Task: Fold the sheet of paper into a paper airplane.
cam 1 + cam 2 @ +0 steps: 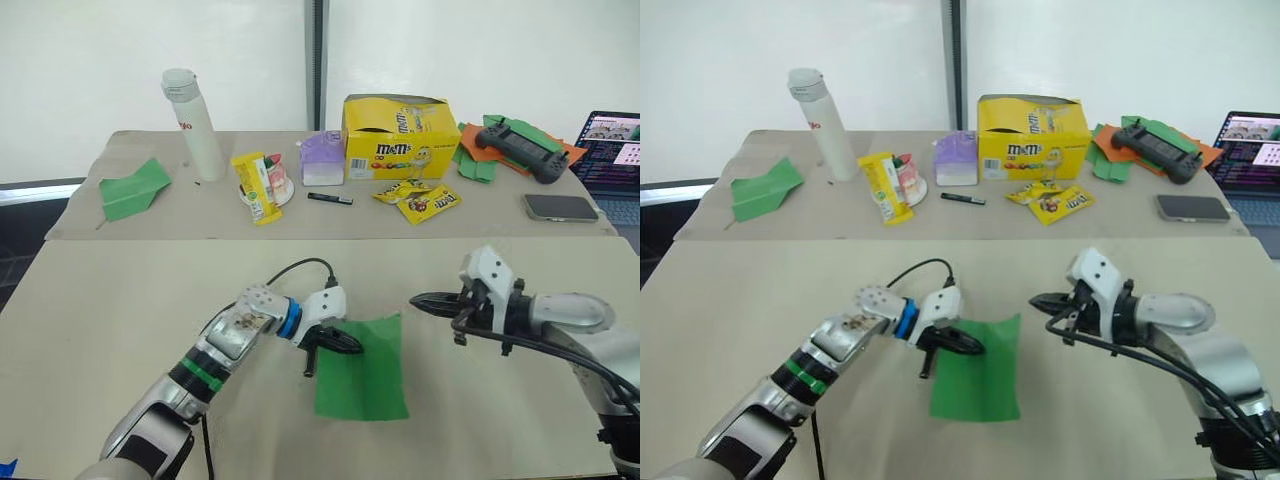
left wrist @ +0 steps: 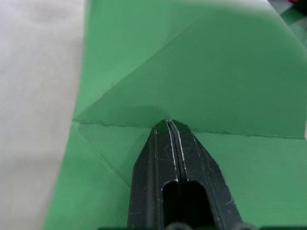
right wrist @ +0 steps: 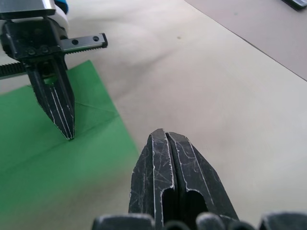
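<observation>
The bright green sheet of paper lies flat on the near table between my two arms, with diagonal creases and a middle crease showing in the left wrist view. My left gripper is shut, its tip resting on the sheet's upper middle part at the middle crease. My right gripper is shut with nothing in it, hovering over bare table just right of the sheet's upper right corner. The right wrist view shows the right gripper, the left gripper and the sheet.
On the far table stand a white bottle, a yellow M&M's box, snack packets, a pen and a phone. A separate green paper plane lies far left. A controller sits on paper scraps beside a laptop.
</observation>
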